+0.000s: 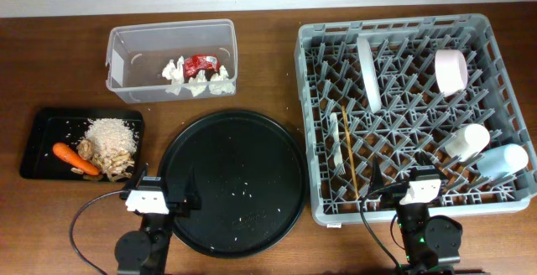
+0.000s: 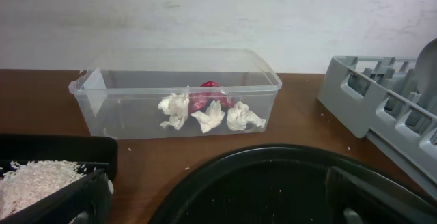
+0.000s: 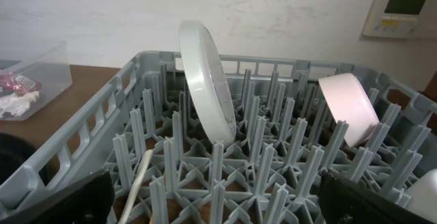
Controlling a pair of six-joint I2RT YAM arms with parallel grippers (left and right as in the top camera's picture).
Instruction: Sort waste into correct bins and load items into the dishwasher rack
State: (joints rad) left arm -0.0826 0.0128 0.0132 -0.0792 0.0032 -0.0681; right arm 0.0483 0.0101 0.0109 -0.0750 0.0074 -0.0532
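- Holding left gripper (image 1: 149, 197) wide open, empty, well short of napkins (image 2: 208, 117) and red wrapper (image 2: 205, 97) in clear tub (image 2: 109, 108).
- Holding right gripper (image 1: 421, 189) wide open, empty, before white bowl (image 3: 205, 80) and pink bowl (image 3: 348, 104) upright in dishwasher rack (image 3: 82, 142).

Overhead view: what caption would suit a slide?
Bowls and cups loaded in the grey rack, napkins in the clear tub, scraps in the small black tray.

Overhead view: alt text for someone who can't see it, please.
Grey dishwasher rack, right, holds a white bowl, pink bowl, white cup, blue cup, fork and chopstick. Round black tray sits centre; at left, a clear tub of napkins and a small black tray of food scraps.
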